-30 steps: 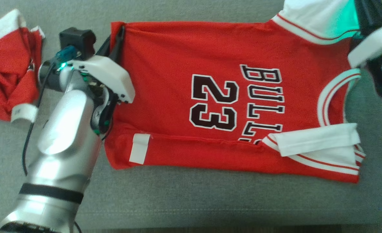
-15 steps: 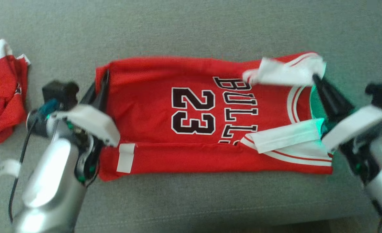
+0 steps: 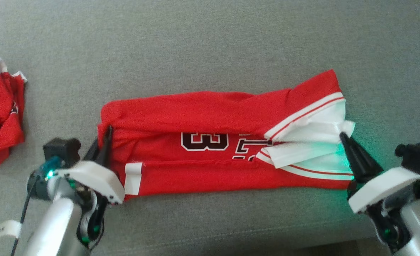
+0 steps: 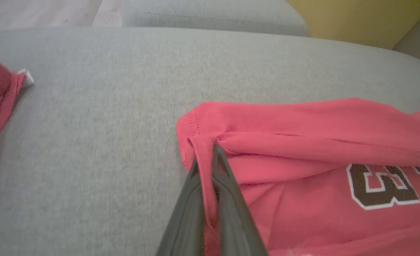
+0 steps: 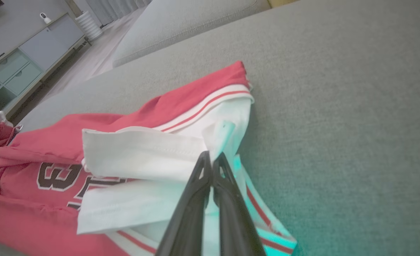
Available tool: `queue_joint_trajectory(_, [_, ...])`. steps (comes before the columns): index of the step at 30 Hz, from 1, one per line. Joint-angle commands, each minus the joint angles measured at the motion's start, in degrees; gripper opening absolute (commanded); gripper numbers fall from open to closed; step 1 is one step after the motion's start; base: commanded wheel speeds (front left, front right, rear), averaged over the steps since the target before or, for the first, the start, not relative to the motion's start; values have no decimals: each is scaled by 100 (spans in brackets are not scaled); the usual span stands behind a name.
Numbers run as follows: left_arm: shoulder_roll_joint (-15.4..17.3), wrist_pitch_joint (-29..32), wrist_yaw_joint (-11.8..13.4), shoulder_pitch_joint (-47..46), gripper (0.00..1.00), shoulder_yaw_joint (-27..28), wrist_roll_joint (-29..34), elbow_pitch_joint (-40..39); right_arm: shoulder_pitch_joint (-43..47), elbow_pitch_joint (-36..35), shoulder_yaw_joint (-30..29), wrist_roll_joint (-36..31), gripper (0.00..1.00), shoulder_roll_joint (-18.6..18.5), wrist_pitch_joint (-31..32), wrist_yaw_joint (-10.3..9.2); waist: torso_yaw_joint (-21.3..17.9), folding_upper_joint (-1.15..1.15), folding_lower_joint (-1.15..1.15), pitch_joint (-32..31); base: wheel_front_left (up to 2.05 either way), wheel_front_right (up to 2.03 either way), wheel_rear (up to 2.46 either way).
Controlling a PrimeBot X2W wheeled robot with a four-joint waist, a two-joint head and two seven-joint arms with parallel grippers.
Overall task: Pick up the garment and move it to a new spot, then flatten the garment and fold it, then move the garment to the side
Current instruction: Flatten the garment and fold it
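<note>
A red basketball jersey point(image 3: 202, 113) with white trim and black digits lies across the grey sofa cushion, its far edge folded over toward me so only part of the number shows. My left gripper point(image 3: 107, 133) is shut on the jersey's hem corner point(image 4: 204, 156) at its left end. My right gripper point(image 3: 343, 137) is shut on the white shoulder strap point(image 5: 218, 137) at the right end. The near long edge is folded up too, with a white label point(image 3: 133, 177) showing near the left.
A second crumpled red and white garment point(image 3: 0, 113) lies at the cushion's far left. The grey cushion point(image 3: 210, 42) stretches bare beyond the jersey. Its front seam point(image 3: 231, 234) runs below. A cabinet point(image 5: 25, 67) stands in the room behind.
Both grippers have drawn the jersey's far edge toward me, folding it over the front; the first letters of BULLS and the 2 of 23 are now covered. The head view has also shifted.
</note>
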Motion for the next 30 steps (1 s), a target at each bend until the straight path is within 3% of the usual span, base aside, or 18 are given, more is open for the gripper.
queue_joint_trajectory(1, [162,15,43,-52,12,220,-39,-183,78,-198,-6,-50,0,-34,29,20,-4,0,0,-11,0,0,0])
queue_joint_trajectory(2, [147,59,59,24,47,213,-74,-190,147,-235,-59,-120,15,13,80,20,-11,0,0,-19,0,0,0])
queue_joint_trajectory(3, [132,57,74,86,96,223,-107,-207,215,-260,-125,-167,59,75,131,20,-15,0,0,-26,0,0,0])
queue_joint_trajectory(4, [127,79,94,155,100,221,-127,-198,282,-271,-199,-212,100,144,188,20,-15,0,0,-40,0,0,0])
queue_joint_trajectory(9, [76,31,216,479,100,162,-119,-242,571,-442,-605,-683,100,417,192,20,16,0,0,-147,0,0,0])
queue_joint_trajectory(20, [-31,-851,1155,882,100,169,655,-1140,910,-1871,-1373,-2029,100,1026,112,20,49,0,0,-459,0,0,0])
queue_joint_trajectory(30, [35,-970,1359,959,100,77,994,-1686,1077,-2489,-1415,-2477,100,1332,467,20,92,0,0,-616,0,0,0])
